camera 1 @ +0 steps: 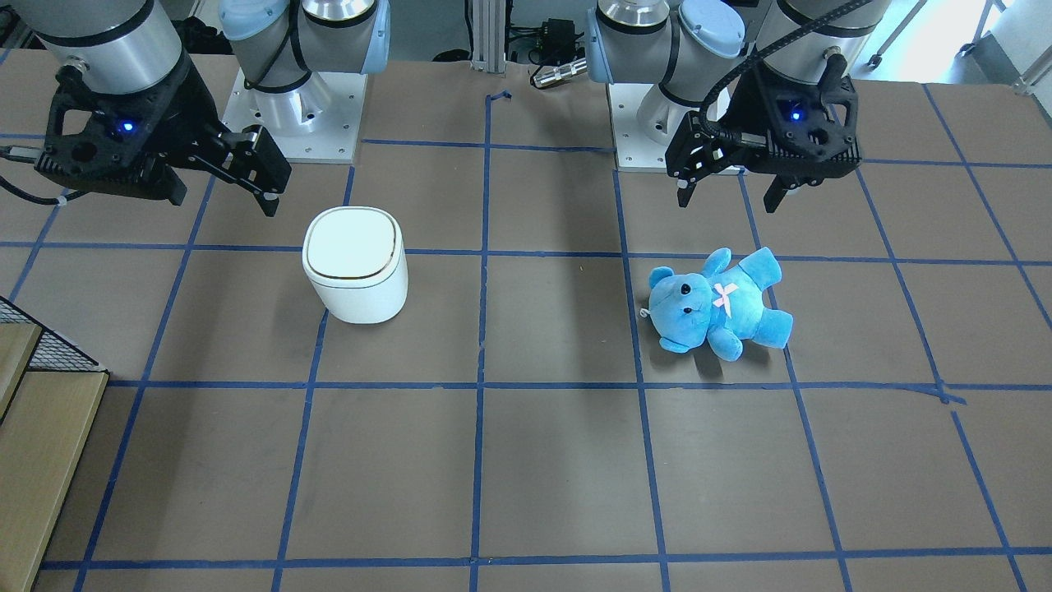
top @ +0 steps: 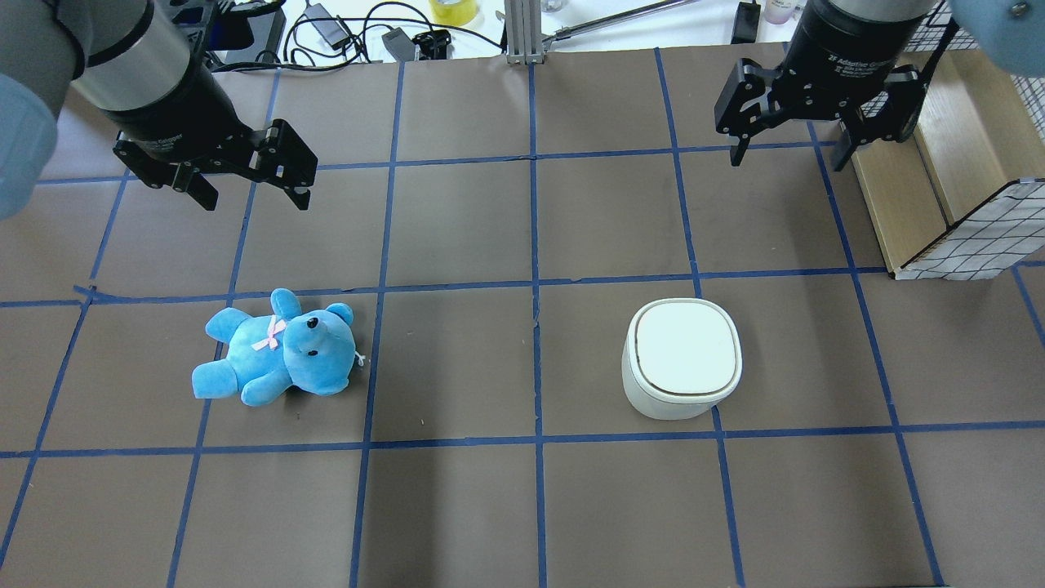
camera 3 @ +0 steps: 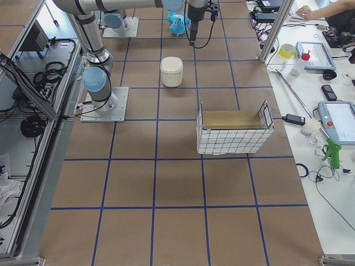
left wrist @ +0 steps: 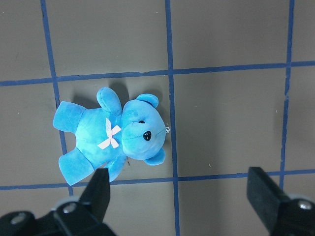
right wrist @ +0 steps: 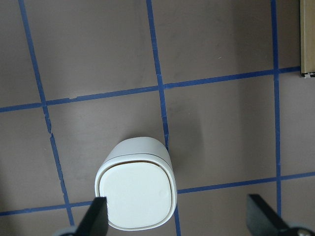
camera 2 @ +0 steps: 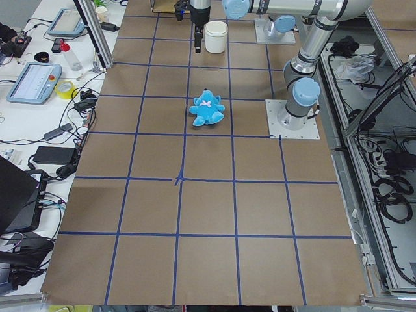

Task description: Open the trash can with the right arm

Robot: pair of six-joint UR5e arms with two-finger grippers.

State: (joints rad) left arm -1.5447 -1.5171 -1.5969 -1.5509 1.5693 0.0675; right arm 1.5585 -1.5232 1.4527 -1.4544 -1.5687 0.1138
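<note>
Since the lid is down, the move turns on one offset. The trash can (top: 682,359) stands upright on the bench (top: 457,506), below the right tool (top: 785,159) and set back from it toward the robot's base and toward bench centre. The right wrist view agrees: the can sits low and left of centre, not squarely between the jaws. The can is rounded-square with no real long axis; I cannot tell the hinge side.

Right tool: jaws spread wide, empty, touching nothing, hanging well above the lid. Judgement: it should draw back and inward, then descend.

A wire-mesh basket (top: 980,220) sits near its outer side. Farthest off, a blue teddy bear (top: 277,347) lies flat near the left tool (top: 255,200), also wide open and empty. The right arm is plainly nearer the can.
</note>
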